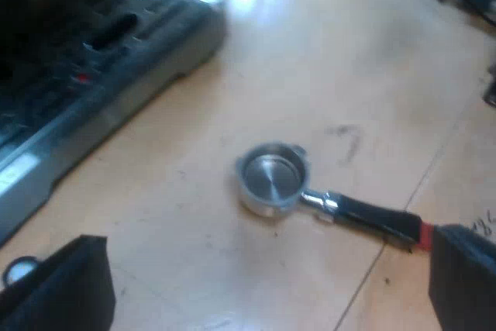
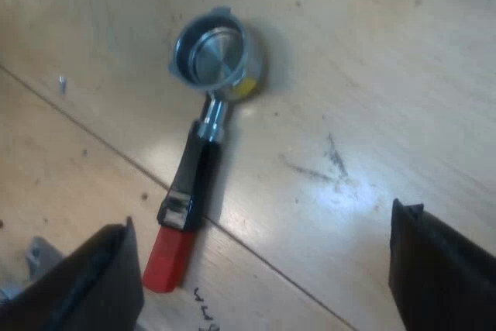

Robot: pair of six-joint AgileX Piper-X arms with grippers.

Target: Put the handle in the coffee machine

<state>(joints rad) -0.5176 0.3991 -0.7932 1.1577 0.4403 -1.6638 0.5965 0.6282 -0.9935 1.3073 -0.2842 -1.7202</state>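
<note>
holder [image 1: 333,203] [image 2: 203,137]: loose on bench [image 1: 349,75], basket up; well apart from espresso machine [image 1: 93,60]
left jaws: spread wide, empty; holder's red end near one finger
right jaws: spread wide, empty; above holder
progress: nothing done; grasp, carry, lock-in all left

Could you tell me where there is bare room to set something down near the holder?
The table is bare between the espresso machine and the holder, and around the dark scuff beside the holder. Tight only against the machine.

The holder [image 2: 203,145] lies flat on the table [image 2: 372,75], seemingly apart from the espresso machine [image 1: 85,60] nearby.
</note>
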